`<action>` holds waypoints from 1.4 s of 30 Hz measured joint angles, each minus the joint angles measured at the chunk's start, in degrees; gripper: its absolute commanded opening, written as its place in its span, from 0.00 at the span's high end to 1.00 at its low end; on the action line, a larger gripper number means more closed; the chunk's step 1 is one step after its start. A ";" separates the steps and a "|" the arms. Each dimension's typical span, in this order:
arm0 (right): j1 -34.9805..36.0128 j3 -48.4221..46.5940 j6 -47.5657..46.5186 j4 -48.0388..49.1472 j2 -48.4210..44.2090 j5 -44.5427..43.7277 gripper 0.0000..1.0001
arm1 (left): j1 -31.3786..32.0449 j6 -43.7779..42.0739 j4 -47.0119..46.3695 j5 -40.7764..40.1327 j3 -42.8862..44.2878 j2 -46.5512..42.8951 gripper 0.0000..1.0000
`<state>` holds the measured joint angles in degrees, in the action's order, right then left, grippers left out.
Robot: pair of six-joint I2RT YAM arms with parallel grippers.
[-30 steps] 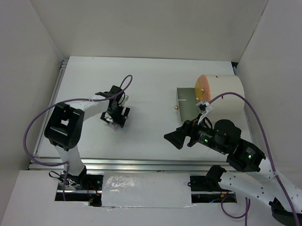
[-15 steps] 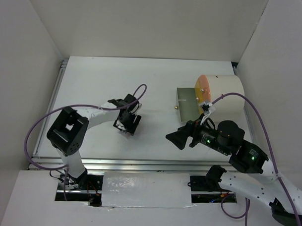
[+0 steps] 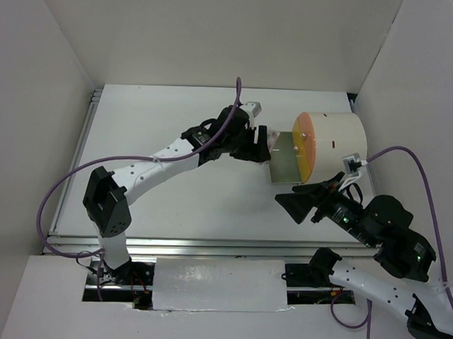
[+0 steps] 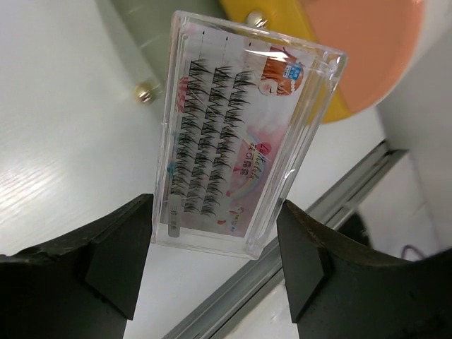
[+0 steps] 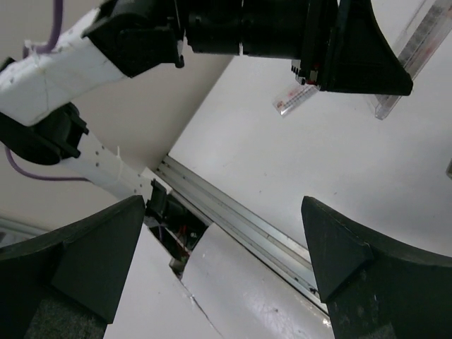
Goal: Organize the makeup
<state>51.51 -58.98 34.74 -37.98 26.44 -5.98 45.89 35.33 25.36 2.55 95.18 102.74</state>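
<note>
A clear flat makeup packet (image 4: 240, 134) with rows of black lashes on a pink-printed card stands between the fingers of my left gripper (image 4: 214, 212), which is shut on its lower end. From above, my left gripper (image 3: 261, 145) hangs at the left side of the open drawer (image 3: 282, 162) of the white cylinder (image 3: 338, 135). The right wrist view shows the packet (image 5: 418, 44) in the air in those fingers. My right gripper (image 3: 288, 204) is open and empty, raised in front of the cylinder. Another lash packet lies on the table.
The cylinder's orange drawer front (image 3: 305, 145) faces left. A metal rail (image 3: 209, 245) runs along the table's near edge. White walls close in the left, back and right sides. The left arm (image 3: 160, 163) stretches diagonally across the table's middle.
My left gripper closed on the packet at the table's left middle, lifted it and swung right and away to the drawer. The right gripper shifted slightly right and stayed open.
</note>
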 measured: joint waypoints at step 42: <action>0.00 -2.93 1.18 -4.28 -1.62 -3.41 0.00 | -4.07 18.08 -4.74 -13.79 5.51 1.64 0.01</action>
<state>51.51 -61.91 35.92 -42.26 24.82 -9.39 41.82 53.41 20.62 -11.25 100.68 104.38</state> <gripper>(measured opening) 0.999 0.993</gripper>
